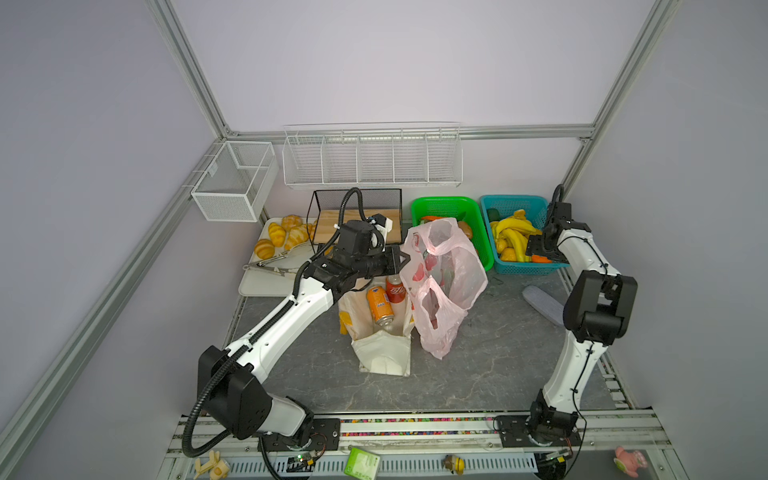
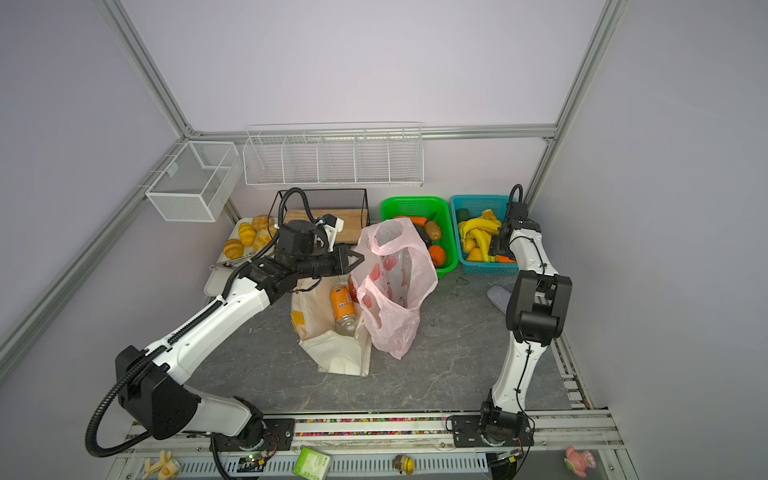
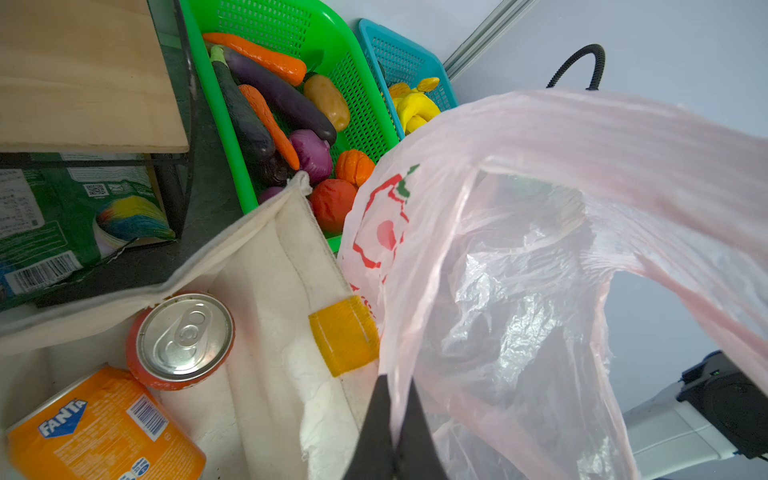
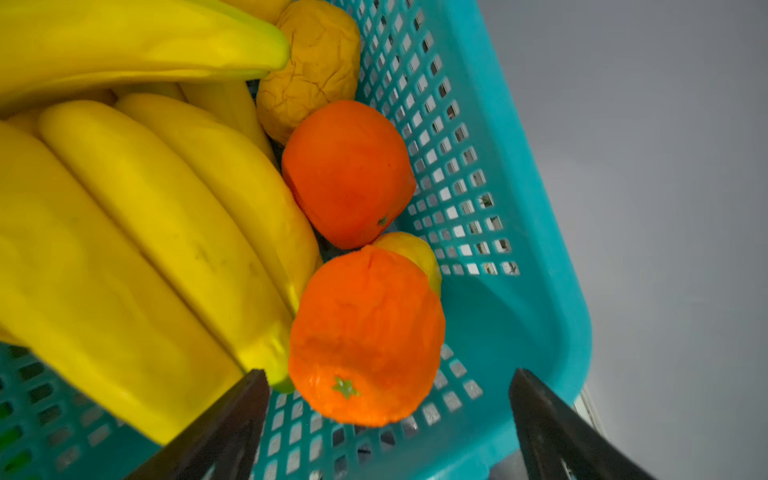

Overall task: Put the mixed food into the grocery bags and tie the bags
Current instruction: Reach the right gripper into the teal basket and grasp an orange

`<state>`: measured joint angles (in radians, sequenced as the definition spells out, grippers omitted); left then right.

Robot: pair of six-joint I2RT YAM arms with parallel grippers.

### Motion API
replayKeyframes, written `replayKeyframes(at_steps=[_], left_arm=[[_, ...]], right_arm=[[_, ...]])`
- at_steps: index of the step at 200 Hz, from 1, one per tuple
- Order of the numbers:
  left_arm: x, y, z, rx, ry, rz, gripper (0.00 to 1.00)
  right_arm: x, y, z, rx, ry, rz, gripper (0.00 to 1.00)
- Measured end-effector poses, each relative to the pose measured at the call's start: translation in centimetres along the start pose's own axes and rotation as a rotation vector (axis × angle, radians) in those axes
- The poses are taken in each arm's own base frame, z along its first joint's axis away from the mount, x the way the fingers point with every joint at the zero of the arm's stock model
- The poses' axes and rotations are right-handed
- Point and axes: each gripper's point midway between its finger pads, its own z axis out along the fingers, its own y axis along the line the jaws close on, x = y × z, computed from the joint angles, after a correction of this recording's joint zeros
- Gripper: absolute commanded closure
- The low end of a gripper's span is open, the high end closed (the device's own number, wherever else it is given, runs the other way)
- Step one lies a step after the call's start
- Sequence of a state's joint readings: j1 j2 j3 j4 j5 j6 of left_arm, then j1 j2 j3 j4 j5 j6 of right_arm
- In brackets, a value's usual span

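One orange fruit [image 4: 365,336] lies just ahead of spread right fingers [image 4: 224,428]; left fingers [image 3: 374,432] pinch pink bag [image 3: 519,291].

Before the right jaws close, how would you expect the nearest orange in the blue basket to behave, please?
The orange looks creased and dented, so it is probably soft. Being round and loose beside the bananas, it may roll toward the blue basket wall if nudged.

"FANTA" on orange soda can [image 3: 99,432]; other labels unreadable
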<state>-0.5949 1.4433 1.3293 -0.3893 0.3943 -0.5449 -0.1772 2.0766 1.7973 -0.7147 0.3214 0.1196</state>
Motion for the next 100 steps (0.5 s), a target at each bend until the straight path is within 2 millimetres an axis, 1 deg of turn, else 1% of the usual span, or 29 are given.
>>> replayKeyframes(at_steps=[19, 61, 77, 80, 82, 100], left_arm=[[0.1, 0.1, 0.1, 0.000, 0.001, 0.000, 1.00], [0.1, 0.2, 0.1, 0.000, 0.000, -0.001, 1.00], [0.1, 0.1, 0.1, 0.003, -0.002, 0.001, 1.00], [0.1, 0.1, 0.1, 0.004, -0.002, 0.001, 1.00], [0.1, 0.1, 0.1, 0.004, -0.002, 0.001, 1.00], [0.1, 0.1, 0.1, 0.006, -0.002, 0.002, 1.00]], right_arm=[[0.1, 0.1, 1.0, 0.010, 0.018, -0.019, 0.13], [0.5, 0.2, 2.8, 0.015, 0.054, -0.038, 0.12], [0.4, 0.2, 3.2, 0.014, 0.056, -0.041, 0.16], [0.4, 0.2, 3.2, 0.013, 0.057, -0.040, 0.20], [0.3, 0.2, 3.3, 0.011, 0.057, -0.040, 0.20], [0.4, 0.4, 3.4, 0.002, 0.059, -0.045, 0.32]])
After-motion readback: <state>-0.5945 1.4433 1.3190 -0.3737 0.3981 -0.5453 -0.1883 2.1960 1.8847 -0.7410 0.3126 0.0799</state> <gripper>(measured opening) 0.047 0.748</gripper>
